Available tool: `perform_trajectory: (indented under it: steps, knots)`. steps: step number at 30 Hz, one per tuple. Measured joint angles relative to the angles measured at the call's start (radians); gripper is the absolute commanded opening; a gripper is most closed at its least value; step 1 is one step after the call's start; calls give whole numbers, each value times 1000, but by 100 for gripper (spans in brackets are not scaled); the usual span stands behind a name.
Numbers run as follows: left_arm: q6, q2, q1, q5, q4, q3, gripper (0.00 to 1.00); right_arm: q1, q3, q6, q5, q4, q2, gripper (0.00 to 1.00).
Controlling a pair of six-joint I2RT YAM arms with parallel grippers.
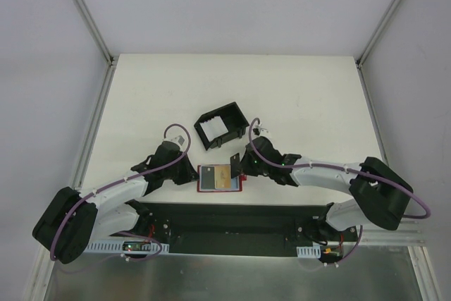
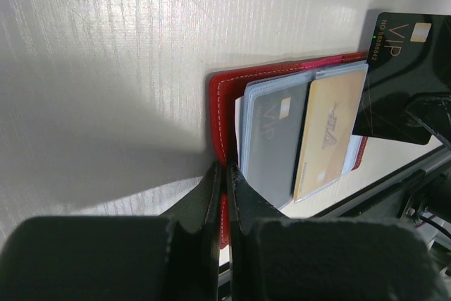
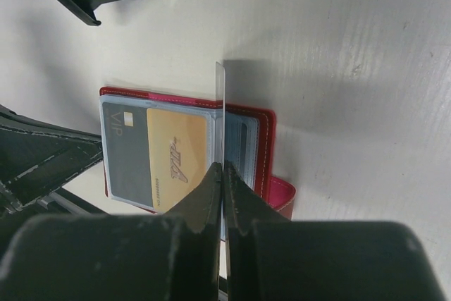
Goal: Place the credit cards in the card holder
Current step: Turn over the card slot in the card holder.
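Credit cards are partly in: a grey card and a gold card already sit in the clear sleeves of the card holder. It lies open and flat on the table, just in front of the arm bases and near the black box. A third, the black card, is not yet in. My right gripper is clamped on it and holds it upright on edge over the holder's right side; whether it touches, I cannot tell. My left gripper is pinched tight on the holder's red left border. The holder is red with pale stitching and a pale inside. As I judge it, sliding in the black card and releasing remain.
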Motion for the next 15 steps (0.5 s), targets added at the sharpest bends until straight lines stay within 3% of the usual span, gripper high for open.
perform_trajectory:
  steps: [15]
  knots:
    - [-5,-2,0,0,5,-5,0,3,-36,-10,21,-58,-78,1]
